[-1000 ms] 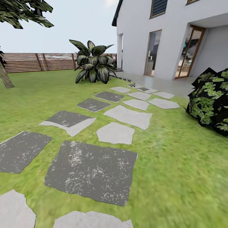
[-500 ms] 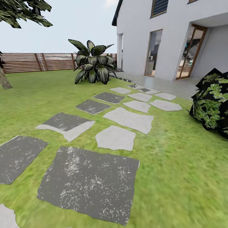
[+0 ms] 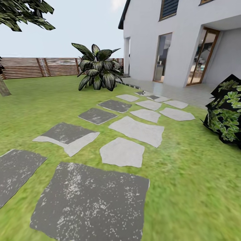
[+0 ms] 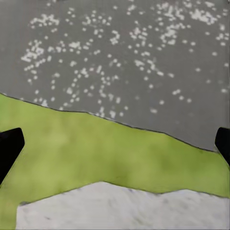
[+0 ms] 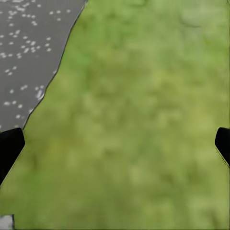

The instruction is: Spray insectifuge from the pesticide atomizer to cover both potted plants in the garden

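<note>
I am in the garden, on its green lawn (image 3: 187, 187) with grey stepping stones (image 3: 90, 202). The pesticide atomizer is not plainly in view; the potted plants are likely the large striped plant ahead and the leafy bush at the right. A tiny dark speck (image 3: 143, 92) lies on the far stones near the house, too small to identify. In the left wrist view, my left gripper (image 4: 115, 143) is open and empty over a grass strip between a dark stone (image 4: 124, 52) and a pale stone (image 4: 124, 208). The right gripper (image 5: 115, 143) is open and empty above grass, beside a dark stone's edge (image 5: 28, 52).
A large striped spiky plant (image 3: 97, 71) stands ahead by the slatted brown fence (image 3: 40, 67). A dark leafy bush (image 3: 227, 115) sits at the right. The white house (image 3: 174, 36) with glass doors and a paved terrace (image 3: 180, 90) lies beyond. A tree trunk (image 3: 3, 87) is at the far left.
The whole head view has shifted: stones have slid down and left, the bush further right, so the camera has moved forward. Nothing in the garden itself has moved.
</note>
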Tool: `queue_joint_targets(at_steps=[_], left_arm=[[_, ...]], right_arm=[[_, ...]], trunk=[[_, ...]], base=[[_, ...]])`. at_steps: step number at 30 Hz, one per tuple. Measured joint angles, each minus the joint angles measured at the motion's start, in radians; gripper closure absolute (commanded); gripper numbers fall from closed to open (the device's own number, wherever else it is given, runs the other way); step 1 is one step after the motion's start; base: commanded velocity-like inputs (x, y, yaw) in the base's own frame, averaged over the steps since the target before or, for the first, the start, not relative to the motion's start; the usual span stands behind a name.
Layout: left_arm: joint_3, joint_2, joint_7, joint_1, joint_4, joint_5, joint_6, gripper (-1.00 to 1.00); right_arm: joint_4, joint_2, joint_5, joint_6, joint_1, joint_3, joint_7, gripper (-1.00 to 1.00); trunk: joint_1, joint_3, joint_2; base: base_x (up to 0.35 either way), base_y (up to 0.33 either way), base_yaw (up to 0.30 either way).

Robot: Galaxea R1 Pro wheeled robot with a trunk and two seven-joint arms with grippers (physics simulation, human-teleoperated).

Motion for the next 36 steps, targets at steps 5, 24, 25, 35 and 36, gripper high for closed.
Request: queue_joint_targets(at_steps=[5, 24, 25, 35, 36], left_arm=[[0.0, 0.0, 0.0, 0.0, -0.001, 0.0, 0.0, -1.0], [0.0, 0.002, 0.0, 0.0, -0.001, 0.0, 0.001, -1.0], [0.0, 0.002, 0.0, 0.0, -0.001, 0.0, 0.001, -1.0], [0.0, 0.002, 0.0, 0.002, 0.0, -0.001, 0.001, -1.0], [0.0, 0.002, 0.0, 0.002, 0.0, -0.001, 0.001, -1.0]], right_arm=[[0.0, 0.0, 0.001, 0.0, 0.0, 0.0, 0.0, -1.0], [0.0, 0.0, 0.001, 0.0, 0.0, 0.002, 0.0, -1.0], [0.0, 0.0, 0.001, 0.0, 0.0, 0.002, 0.0, -1.0], [0.0, 0.0, 0.001, 0.0, 0.0, 0.002, 0.001, -1.0], [0.0, 0.0, 0.001, 0.0, 0.0, 0.002, 0.001, -1.0]], trunk=[[0.0, 0.0, 0.0], [0.0, 0.0, 0.0], [0.0, 0.0, 0.0], [0.0, 0.0, 0.0], [0.0, 0.0, 0.0]], base=[[0.29, 0.0, 0.0], [0.284, 0.0, 0.0], [0.284, 0.0, 0.0], [0.284, 0.0, 0.0], [0.284, 0.0, 0.0]])
